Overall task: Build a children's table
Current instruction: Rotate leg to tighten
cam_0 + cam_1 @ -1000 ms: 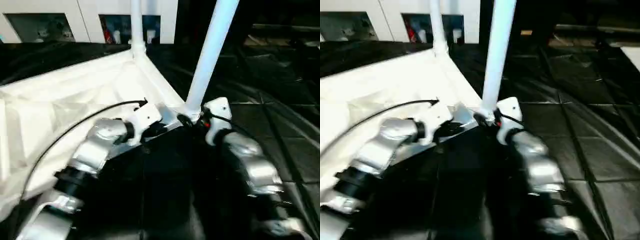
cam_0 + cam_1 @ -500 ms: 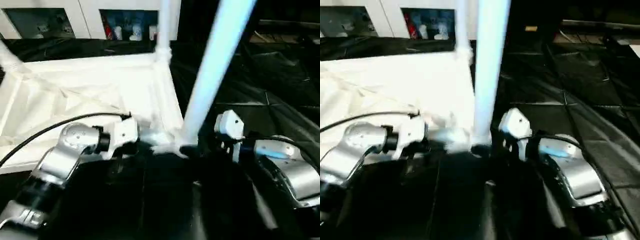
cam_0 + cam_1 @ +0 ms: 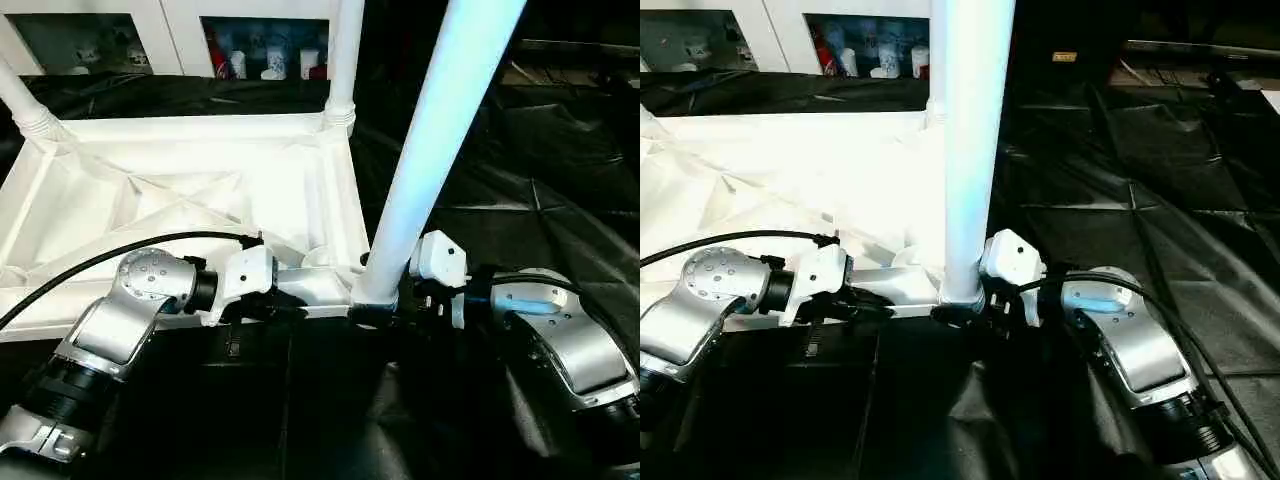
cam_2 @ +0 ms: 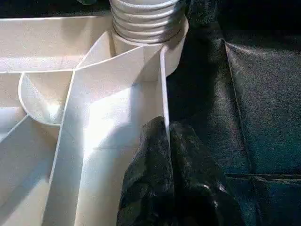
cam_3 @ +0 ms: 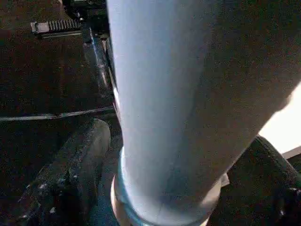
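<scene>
White plastic square tabletop (image 3: 200, 190) upturned, stiff, light | left gripper (image 4: 165, 136) pinches its rim | right gripper (image 5: 160, 188) straddles long white tubular leg (image 3: 430, 150) base: smooth, grip low.

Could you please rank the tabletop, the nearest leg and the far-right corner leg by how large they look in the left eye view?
1. tabletop
2. nearest leg, enlarged by closeness
3. far-right corner leg, real size versus the near leg unsure
</scene>
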You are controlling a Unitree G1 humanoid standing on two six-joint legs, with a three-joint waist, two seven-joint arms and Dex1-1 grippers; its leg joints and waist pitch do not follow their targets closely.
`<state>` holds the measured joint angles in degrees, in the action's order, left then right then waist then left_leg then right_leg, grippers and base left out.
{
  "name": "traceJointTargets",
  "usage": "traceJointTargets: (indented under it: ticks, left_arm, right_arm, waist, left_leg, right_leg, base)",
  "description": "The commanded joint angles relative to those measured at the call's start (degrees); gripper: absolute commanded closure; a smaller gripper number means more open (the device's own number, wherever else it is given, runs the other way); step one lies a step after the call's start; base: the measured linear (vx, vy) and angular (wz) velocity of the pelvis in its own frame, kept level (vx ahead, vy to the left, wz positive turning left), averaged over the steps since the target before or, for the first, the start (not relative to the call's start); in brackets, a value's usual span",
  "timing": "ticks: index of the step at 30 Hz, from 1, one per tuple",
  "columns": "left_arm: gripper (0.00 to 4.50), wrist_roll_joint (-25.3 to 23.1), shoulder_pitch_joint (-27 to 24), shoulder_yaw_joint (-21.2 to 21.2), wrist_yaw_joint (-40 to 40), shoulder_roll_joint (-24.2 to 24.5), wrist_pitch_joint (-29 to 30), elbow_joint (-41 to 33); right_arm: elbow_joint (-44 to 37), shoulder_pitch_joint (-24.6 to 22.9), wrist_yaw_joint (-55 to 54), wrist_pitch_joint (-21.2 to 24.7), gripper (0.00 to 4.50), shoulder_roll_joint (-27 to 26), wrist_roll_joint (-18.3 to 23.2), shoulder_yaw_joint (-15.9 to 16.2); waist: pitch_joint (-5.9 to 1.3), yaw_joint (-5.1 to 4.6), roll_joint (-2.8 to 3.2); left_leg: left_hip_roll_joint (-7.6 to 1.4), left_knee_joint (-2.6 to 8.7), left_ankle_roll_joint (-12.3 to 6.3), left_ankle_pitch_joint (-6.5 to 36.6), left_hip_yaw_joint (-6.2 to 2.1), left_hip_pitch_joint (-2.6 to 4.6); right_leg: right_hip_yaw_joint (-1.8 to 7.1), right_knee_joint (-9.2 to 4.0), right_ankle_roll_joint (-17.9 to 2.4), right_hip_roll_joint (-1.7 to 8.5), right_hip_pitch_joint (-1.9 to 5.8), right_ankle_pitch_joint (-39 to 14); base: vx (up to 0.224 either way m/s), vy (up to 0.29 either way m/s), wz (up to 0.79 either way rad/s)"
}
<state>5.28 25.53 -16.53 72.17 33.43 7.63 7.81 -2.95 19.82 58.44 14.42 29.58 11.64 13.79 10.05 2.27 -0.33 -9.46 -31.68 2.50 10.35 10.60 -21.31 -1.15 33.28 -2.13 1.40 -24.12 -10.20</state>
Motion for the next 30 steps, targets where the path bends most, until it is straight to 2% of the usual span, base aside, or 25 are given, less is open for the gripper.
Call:
traceJointTargets:
  ticks: [1, 5, 11, 21, 23, 25, 26, 27, 28, 29, 30]
  left_arm:
    - [4.50, 0.68, -0.56, -1.45, 2.23, 0.60, -0.07, -1.74]
    - [4.50, 0.83, -0.48, -1.35, 2.62, 0.81, 0.10, -1.77]
    - [4.50, 0.91, -0.28, -1.32, 2.71, 0.92, 0.33, -1.63]
    - [4.50, 0.91, -0.14, -1.07, 1.92, 0.72, 1.85, -1.45]
    - [4.50, 0.54, -0.09, -0.95, 1.19, 0.56, 1.98, -1.14]
    - [4.50, -2.26, 0.59, -0.51, -3.77, -0.43, 2.96, 0.81]
    - [4.50, -3.16, 0.90, -0.08, -6.35, -1.17, 4.44, 1.55]
    - [4.50, -3.16, 0.90, -0.08, -6.35, -1.17, 4.44, 1.55]
    - [4.50, -3.95, 1.37, 0.57, -10.61, -3.14, 7.28, 2.22]
    - [4.50, -3.95, 1.37, 0.57, -10.61, -3.14, 7.28, 2.22]
    - [4.50, -4.52, 1.59, 0.67, -12.76, -4.29, 8.43, 2.52]
  right_arm:
    - [1.06, 0.14, 1.12, -0.88, 0.86, 0.55, 0.38, 0.39]
    - [2.05, 0.27, 1.93, -0.94, 1.25, 0.39, 0.72, 0.39]
    - [2.97, 0.52, 2.16, -1.49, 1.76, 0.16, 0.28, 0.67]
    - [4.61, -0.12, 0.98, -1.41, 1.85, -1.83, 0.44, 0.44]
    - [5.45, -0.30, -0.51, -1.11, 1.85, -2.69, 0.33, 0.03]
    - [8.11, -0.65, -6.41, 0.21, 1.85, -6.01, -0.36, -1.44]
    - [9.20, -0.71, -9.45, 0.82, 1.85, -7.70, -0.80, -2.08]
    - [9.20, -0.71, -9.45, 0.82, 1.85, -7.70, -0.80, -2.08]
    - [10.78, -0.68, -15.66, 1.94, 1.85, -11.63, -1.24, -3.46]
    - [10.78, -0.68, -15.66, 1.94, 1.85, -11.63, -1.24, -3.46]
    - [11.71, -0.48, -19.33, 2.65, 1.85, -14.17, -1.23, -4.36]
  waist:
    - [-3.67, 0.03, -0.05]
    - [-3.67, 0.07, -0.11]
    - [-3.57, 0.11, -0.03]
    - [-3.66, -0.02, -0.08]
    - [-3.48, -0.05, -0.06]
    - [-2.97, -0.26, 0.02]
    - [-2.87, -0.37, -0.05]
    - [-2.85, -0.27, -0.13]
    - [-2.69, -0.40, -0.20]
    - [-2.68, -0.46, -0.17]
    - [-2.67, -0.44, -0.05]
  left_leg:
    - [-3.91, 2.59, -8.00, 1.65, -1.26, 0.89]
    - [-3.89, 2.51, -8.13, 1.46, -1.23, 0.85]
    - [-3.94, 2.55, -7.44, 2.77, -1.24, 0.94]
    - [-3.83, 2.43, -7.50, 2.42, -1.23, 0.83]
    - [-3.82, 2.48, -6.96, 3.65, -1.24, 0.81]
    - [-3.85, 2.75, -5.11, 7.10, -1.30, 0.88]
    - [-3.74, 2.85, -3.49, 9.16, -1.37, 1.02]
    - [-3.64, 2.87, -3.01, 9.65, -1.50, 1.14]
    - [-3.67, 3.07, -2.24, 10.16, -1.53, 1.13]
    - [-3.62, 3.09, -1.89, 10.18, -1.54, 1.08]
    - [-3.65, 3.20, -1.39, 10.99, -1.61, 1.21]
  right_leg:
    - [3.03, -1.84, -15.32, 6.31, 3.52, 1.20]
    - [3.06, -1.78, -15.53, 6.30, 3.56, 1.46]
    - [3.07, -2.02, -15.45, 6.32, 3.42, -1.26]
    - [3.06, -1.92, -15.61, 6.32, 3.47, -0.83]
    - [3.11, -2.18, -15.39, 6.37, 3.37, -3.10]
    - [3.14, -2.99, -14.74, 6.44, 2.98, -9.83]
    - [3.18, -3.34, -13.71, 6.50, 2.95, -14.68]
    - [3.15, -3.57, -12.97, 6.55, 2.97, -16.77]
    - [3.24, -3.78, -12.00, 6.57, 2.83, -19.61]
    - [3.25, -3.81, -11.64, 6.54, 2.77, -20.42]
    - [3.30, -3.97, -10.94, 6.61, 2.49, -22.25]
  base:
    - [0.000, 0.000, 0.00]
    - [0.000, 0.000, 0.00]
    - [0.000, 0.000, 0.00]
    - [0.000, 0.000, 0.00]
    - [0.000, 0.000, 0.00]
    - [0.000, 0.000, 0.00]
    - [0.000, 0.000, 0.00]
    - [0.000, 0.000, 0.00]
    - [0.000, 0.000, 0.00]
    - [0.000, 0.000, 0.00]
    - [0.000, 0.000, 0.00]
